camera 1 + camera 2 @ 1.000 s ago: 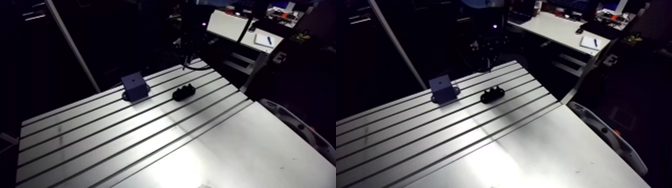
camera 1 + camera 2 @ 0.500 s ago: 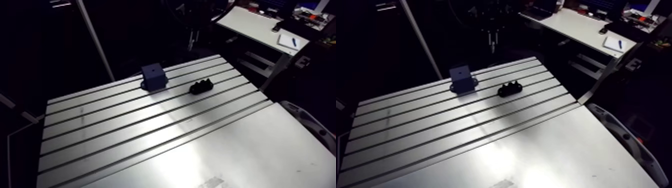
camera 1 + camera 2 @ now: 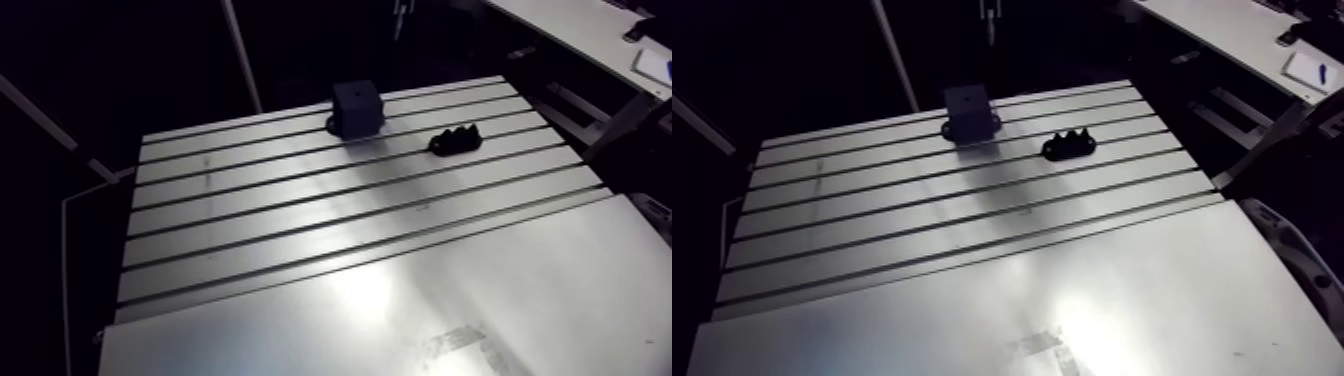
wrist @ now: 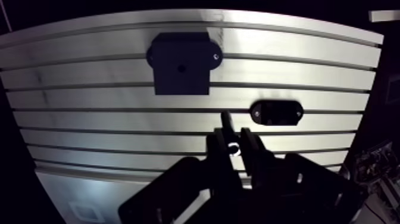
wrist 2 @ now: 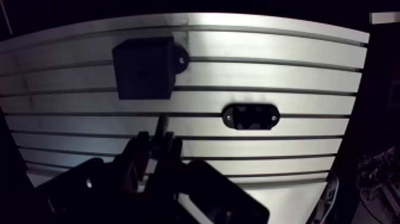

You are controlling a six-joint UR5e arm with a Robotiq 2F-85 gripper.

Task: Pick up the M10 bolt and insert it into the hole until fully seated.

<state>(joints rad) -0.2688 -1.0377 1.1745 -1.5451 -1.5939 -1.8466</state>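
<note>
In the wrist view my gripper hangs high over the table, shut on a thin dark bolt whose shaft sticks out beyond the fingertips. Ahead of it stands the dark square block, with a small hole in the middle of its top face. The black holder lies beside the gripper, nearer than the block. In the arm view the block and holder sit near the table's far edge, and only the gripper's tip shows above the block.
The slotted aluminium table runs wide in front of the block and holder, with a smooth plate at the near side. A slanted pole rises behind the far edge. The table drops off just beyond the block.
The gripper has risen from just above the table's far edge near the holder to high over the table in front of the block. The whole arm view has shifted with the arm.
</note>
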